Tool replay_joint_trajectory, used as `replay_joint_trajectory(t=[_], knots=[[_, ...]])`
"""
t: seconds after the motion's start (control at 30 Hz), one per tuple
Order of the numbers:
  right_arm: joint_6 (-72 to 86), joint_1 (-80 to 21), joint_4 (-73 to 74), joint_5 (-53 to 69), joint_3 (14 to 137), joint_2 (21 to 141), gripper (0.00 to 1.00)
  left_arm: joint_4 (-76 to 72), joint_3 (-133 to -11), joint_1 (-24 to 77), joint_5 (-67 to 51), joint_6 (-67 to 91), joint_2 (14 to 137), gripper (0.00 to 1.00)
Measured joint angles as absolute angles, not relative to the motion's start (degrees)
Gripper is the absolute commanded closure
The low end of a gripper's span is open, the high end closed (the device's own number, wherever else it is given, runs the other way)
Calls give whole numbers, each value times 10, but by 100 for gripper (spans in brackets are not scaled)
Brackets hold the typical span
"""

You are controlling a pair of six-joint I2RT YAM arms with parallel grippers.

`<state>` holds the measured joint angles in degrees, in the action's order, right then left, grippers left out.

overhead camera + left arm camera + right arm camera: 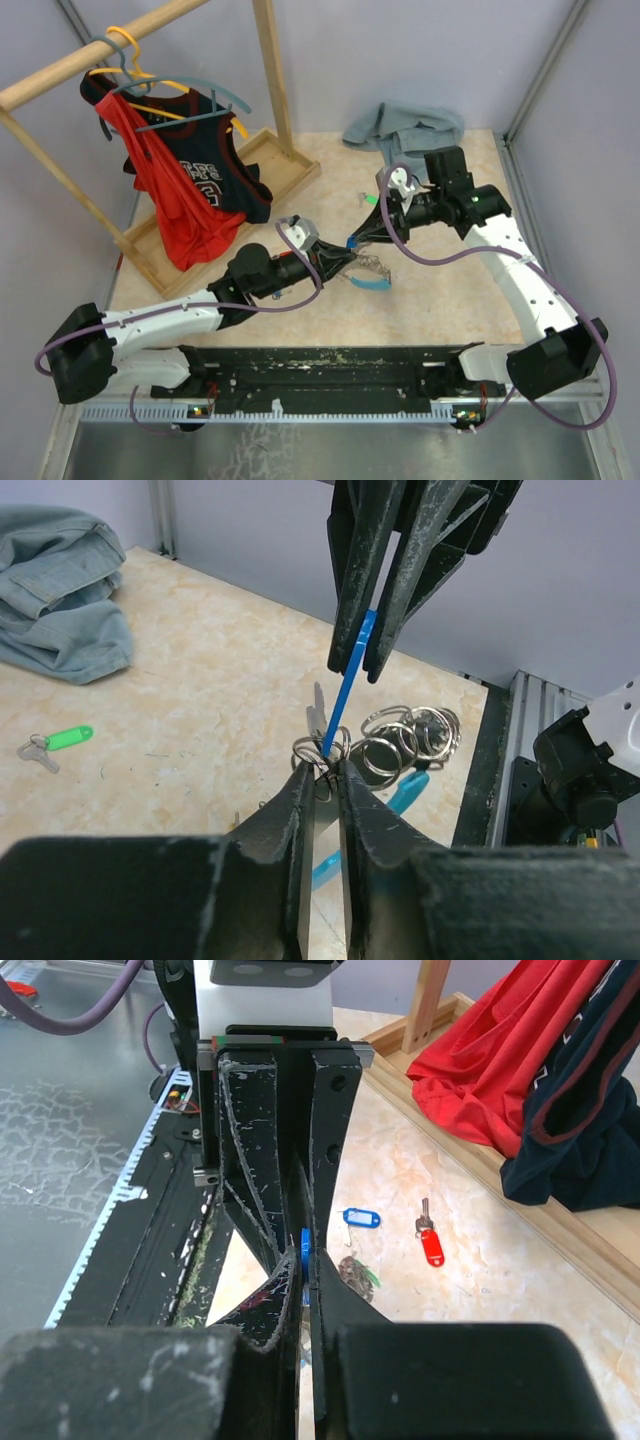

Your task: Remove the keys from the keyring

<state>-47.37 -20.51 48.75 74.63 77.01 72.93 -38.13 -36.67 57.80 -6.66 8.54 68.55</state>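
Left gripper (325,772) is seen clamped on the keyring (320,747); just above it, the blue tag (345,698) is pinched tight by the right gripper (362,665).

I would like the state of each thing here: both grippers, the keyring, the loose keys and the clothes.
left gripper: shut on the keyring.
right gripper: shut on the blue tag, whose lower end meets the keyring.
green-tag key: off the keyring, flat on the table.
red-tag key: off, lying flat.
blue-tag key: off, lying flat.
jersey: hanging on the rack.
jeans: crumpled.
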Motion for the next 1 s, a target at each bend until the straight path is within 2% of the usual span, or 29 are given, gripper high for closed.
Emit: replay_joint_trajectory(t=[0.13, 0.5, 1.0], knots=[[-474, -206, 484, 744, 768, 729, 100, -378, -367, 579, -64, 76, 686, 100], [-453, -206, 476, 733, 768, 729, 100, -374, -356, 581, -60, 32, 672, 100], [-405, -205, 452, 656, 768, 729, 100, -364, -337, 581, -68, -25, 649, 100]])
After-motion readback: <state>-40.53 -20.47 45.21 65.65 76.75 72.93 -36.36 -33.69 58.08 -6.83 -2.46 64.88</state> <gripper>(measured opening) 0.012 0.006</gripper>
